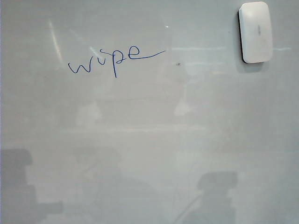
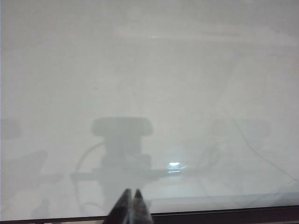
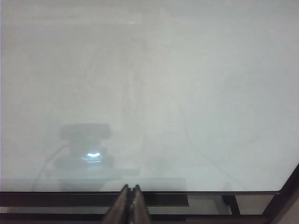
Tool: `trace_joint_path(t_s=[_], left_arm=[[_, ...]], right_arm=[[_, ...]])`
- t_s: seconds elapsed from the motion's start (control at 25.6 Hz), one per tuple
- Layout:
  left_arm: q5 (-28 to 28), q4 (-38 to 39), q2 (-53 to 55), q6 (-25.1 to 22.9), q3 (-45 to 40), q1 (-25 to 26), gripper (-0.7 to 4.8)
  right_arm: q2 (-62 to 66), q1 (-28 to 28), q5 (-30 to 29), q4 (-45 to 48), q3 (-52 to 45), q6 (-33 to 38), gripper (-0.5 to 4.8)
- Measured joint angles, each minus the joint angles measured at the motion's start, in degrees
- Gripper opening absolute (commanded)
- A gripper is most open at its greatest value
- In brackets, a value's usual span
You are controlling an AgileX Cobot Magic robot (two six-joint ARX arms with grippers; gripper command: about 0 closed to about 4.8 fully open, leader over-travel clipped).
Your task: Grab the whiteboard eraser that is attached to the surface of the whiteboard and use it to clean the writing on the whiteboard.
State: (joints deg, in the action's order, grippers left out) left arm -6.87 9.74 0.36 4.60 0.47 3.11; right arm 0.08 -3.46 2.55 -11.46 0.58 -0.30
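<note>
1 large glossy pale grey-white whiteboard [image 1: 149, 140] fills the exterior view, and everything else is placed against it. On its surface, toward the upper left, runs the writing [image 1: 114, 59], the word "wipe" in thin blue cursive marker with a long tail trailing right. At the board's upper right corner sits the small white rounded-rectangle plastic whiteboard eraser [image 1: 255, 31], its long axis upright, well apart from the writing; a tiny dark speck [image 1: 178, 64] lies between them. Neither arm shows in the exterior view, only grey reflections low on the board. The 2 wrist views show each gripper back at the board's near dark edge: the left gripper [image 2: 130, 195] has its jaws pressed together and holds nothing, and the right gripper [image 3: 130, 190] is likewise closed and empty. The eraser lies far across the board from both, on the right arm's side, so I judge the right arm nearer. Nothing stands in the way; the jaws must first open.
</note>
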Motion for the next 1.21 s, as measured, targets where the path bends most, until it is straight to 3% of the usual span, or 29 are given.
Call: trace_joint_path(t_s=[0.51, 0.66, 0.82, 0.9, 0.98, 1.21], left_arm=[[0.0, 0.2, 0.0, 0.2, 0.2, 0.0, -0.05], [-0.9, -2.8, 0.1, 0.2, 4.7, 0.0, -0.05], [-2.0, -8.1, 0.0, 0.5, 11.4, 0.0, -0.05], [-2.5, -8.5, 0.1, 3.0, 16.2, 0.0, -0.05], [-4.9, -9.2, 0.0, 7.6, 23.3, 0.0, -0.05], [-12.1, -4.2, 0.0, 13.3, 35.7, 0.0, -0.05]], right_arm=[[0.0, 0.0, 0.0, 0.0, 0.0, 0.0, 0.0], [0.0, 0.0, 0.0, -0.6, 0.4, 0.5, 0.0], [0.0, 0.0, -0.8, -2.2, 4.0, 5.7, -0.01], [0.0, 0.0, -1.9, -1.9, 7.1, 10.8, -0.01], [0.0, 0.0, -4.9, -0.9, 11.3, 17.7, -0.01], [0.0, 0.0, -18.0, -1.4, 20.5, 16.9, -0.01]])
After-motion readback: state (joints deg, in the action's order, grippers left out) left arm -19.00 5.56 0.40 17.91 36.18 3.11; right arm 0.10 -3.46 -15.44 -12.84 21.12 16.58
